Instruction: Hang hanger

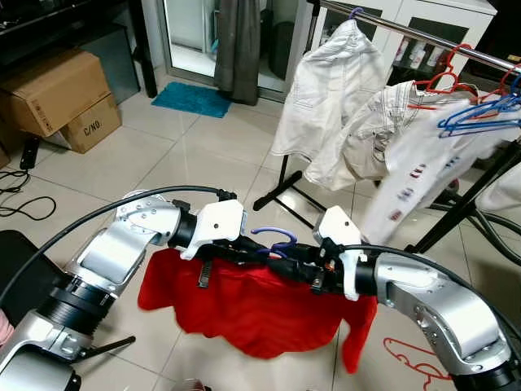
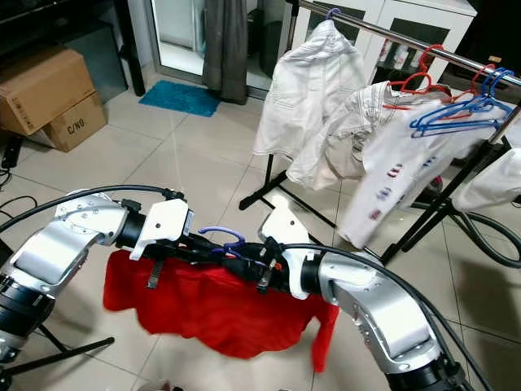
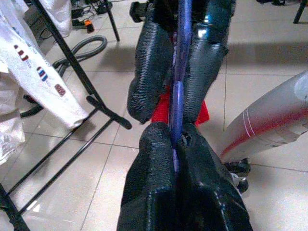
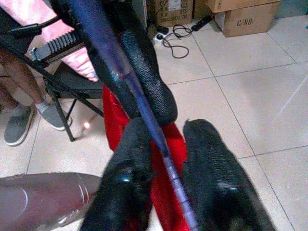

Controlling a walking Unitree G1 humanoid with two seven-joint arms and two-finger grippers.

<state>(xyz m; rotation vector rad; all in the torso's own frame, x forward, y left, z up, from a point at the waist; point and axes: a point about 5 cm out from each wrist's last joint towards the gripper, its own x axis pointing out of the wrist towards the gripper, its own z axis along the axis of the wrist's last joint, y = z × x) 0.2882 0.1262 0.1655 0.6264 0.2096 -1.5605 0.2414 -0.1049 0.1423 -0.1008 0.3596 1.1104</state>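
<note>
Left eye view: the left end effector [image 1: 244,248] and right end effector [image 1: 297,265] meet in front of the robot, the left clenched on and the right partly open around a thin blue plastic hanger [image 1: 275,238] carrying a red cloth garment [image 1: 252,305] above the tiled floor [image 1: 187,155]. Beyond stands a metal clothes rail [image 1: 423,37] with white shirts [image 1: 334,90].

Both silver arms bent inward, wrists meeting low centre of the head views. Left gripper [image 1: 259,251] fingers clamped tight on the purple hanger [image 1: 277,237]. Right gripper [image 1: 286,262] faces it, fingers partly open around the same hanger bar, tips apart.
</note>
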